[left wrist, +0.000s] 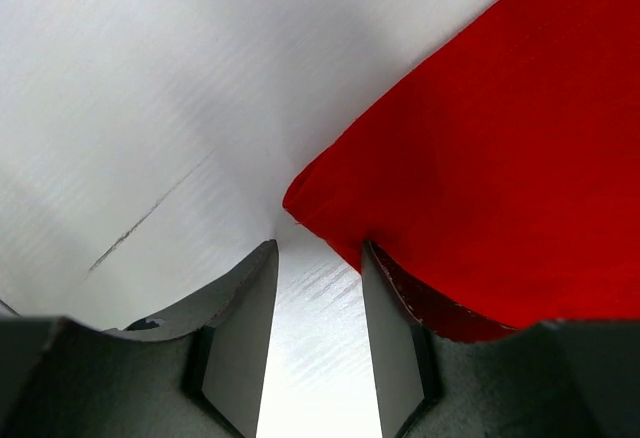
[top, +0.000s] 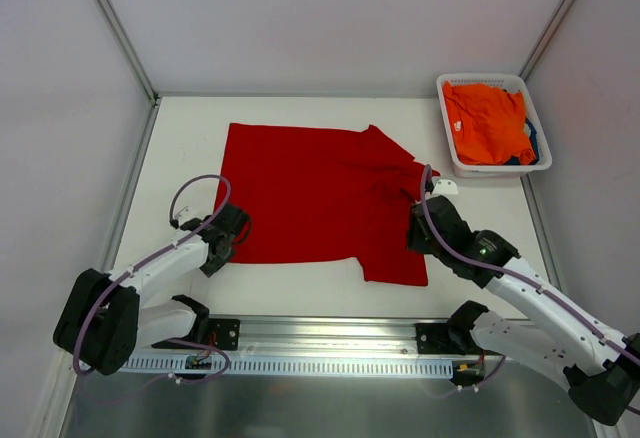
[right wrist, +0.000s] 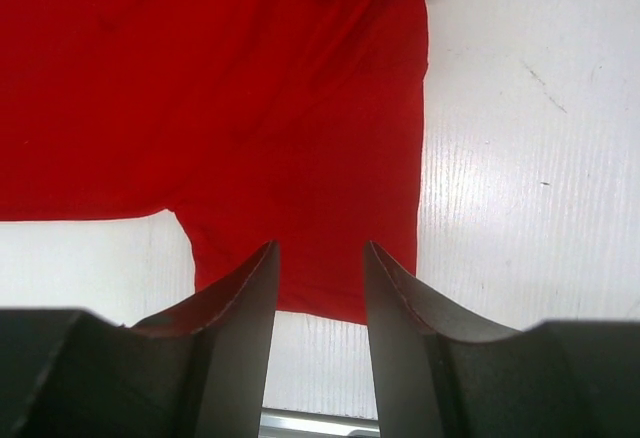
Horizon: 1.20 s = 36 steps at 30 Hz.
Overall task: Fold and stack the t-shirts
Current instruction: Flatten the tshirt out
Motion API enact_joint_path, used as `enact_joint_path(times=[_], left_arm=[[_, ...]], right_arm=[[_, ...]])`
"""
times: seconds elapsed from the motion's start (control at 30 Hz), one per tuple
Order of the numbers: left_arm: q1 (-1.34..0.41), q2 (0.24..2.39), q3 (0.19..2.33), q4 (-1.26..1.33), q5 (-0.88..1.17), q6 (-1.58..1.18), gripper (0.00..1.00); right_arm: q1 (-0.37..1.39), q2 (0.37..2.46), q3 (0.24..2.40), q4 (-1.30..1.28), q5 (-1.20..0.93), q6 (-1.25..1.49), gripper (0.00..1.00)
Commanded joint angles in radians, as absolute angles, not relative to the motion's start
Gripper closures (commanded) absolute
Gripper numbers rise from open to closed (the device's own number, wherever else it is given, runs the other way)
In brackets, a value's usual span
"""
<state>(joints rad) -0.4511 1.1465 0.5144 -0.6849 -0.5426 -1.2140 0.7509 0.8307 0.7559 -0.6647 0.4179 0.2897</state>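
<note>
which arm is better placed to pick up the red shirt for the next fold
Probably left: the left gripper is open and low, with the corner of the red shirt just ahead of its fingers. The right gripper, also open, looks higher above it.

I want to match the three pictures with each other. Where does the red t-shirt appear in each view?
Top external: the red t-shirt lies spread at the middle of the table.
Left wrist: it fills the right side, one corner pointing to the lower middle.
Right wrist: it covers the upper left and middle.
Shared landmark: the white table under the shirt.
</note>
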Motion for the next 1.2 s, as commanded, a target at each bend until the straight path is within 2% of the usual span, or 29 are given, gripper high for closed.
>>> enact_joint_path(times=[0.0, 0.23, 0.63, 1.17], left_arm=[[-0.453, 1.178, 0.52, -0.69, -0.546, -1.243, 0.6], [-0.453, 1.198, 0.555, -0.684, -0.56, -1.227, 0.58], [-0.457, 1.055, 0.535, -0.692, -0.574, -1.2, 0.58], [-0.459, 1.121, 0.512, -0.692, -0.557, -1.235, 0.59]], right_arm=[[0.756, 0.808, 0.761, -0.692, 0.391, 0.316, 0.58], [0.756, 0.801, 0.758, -0.695, 0.391, 0.313, 0.58], [0.756, 0.847, 0.742, -0.65, 0.364, 0.31, 0.58], [0.756, 0.847, 0.732, -0.643, 0.354, 0.311, 0.58]])
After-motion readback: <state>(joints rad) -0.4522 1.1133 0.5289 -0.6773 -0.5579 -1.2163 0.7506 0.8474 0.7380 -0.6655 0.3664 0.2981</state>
